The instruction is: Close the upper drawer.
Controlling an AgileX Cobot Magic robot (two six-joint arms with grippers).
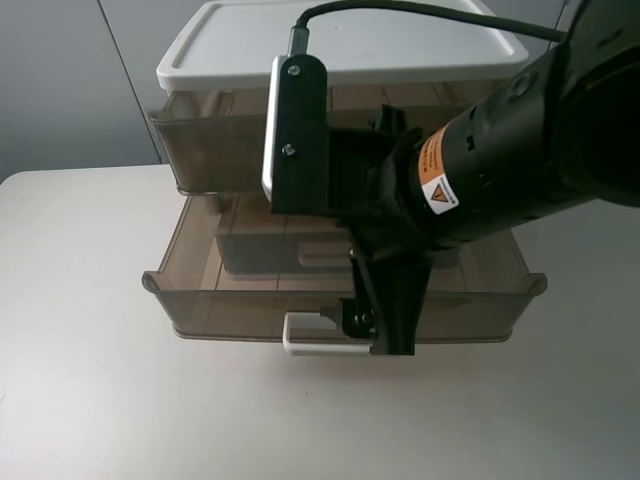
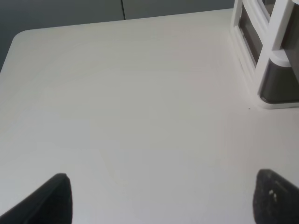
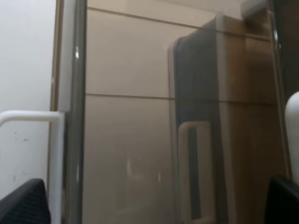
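The upper drawer is smoky-brown and stands pulled out a little under the white cabinet top. Its handle is hidden behind my right arm. The lower drawer is pulled out much farther, with a white loop handle, and a closed bottom drawer shows through it. My right gripper hangs open over the lower drawer's front wall, beside that handle. The right wrist view shows the handle, the front wall and the bottom drawer between the spread fingertips. My left gripper is open and empty over bare table.
The cabinet's white frame corner shows in the left wrist view, away from that gripper. The cabinet stands at the far middle of a pale table. My right arm covers the cabinet's right half.
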